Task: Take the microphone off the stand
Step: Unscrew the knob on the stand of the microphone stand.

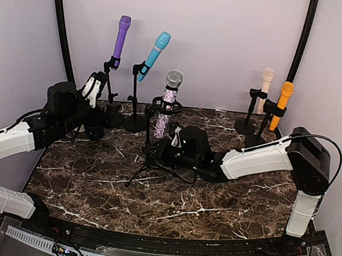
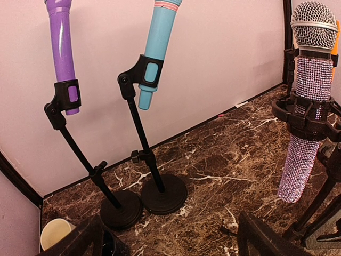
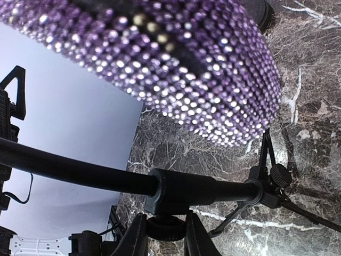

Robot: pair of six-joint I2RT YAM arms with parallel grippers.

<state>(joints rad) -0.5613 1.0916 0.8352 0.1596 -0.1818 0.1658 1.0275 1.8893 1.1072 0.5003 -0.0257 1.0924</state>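
From above, the sparkly mic (image 1: pixel 162 122) stands upright in its tripod stand (image 1: pixel 150 156) on the tabletop (image 1: pixel 224 206), your right gripper (image 1: pixel 174 139) at the stand below the mic, the left gripper (image 1: pixel 92 87) off by the purple mic (image 1: pixel 121 35). Your left wrist view shows that gripper spread wide, holding nothing. The right wrist view shows the mic's end above and the stand's black knob at the fingertips; you cannot tell whether that gripper grips it.

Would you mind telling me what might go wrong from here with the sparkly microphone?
1. The right pincer sits at the black knob of the sparkly microphone's stand; a grip there may slip.
2. The clip rings the body, so a sideways pull could tip the tripod stand.
3. The open left pincer hovers near the round-base stand of the purple microphone and might knock it.
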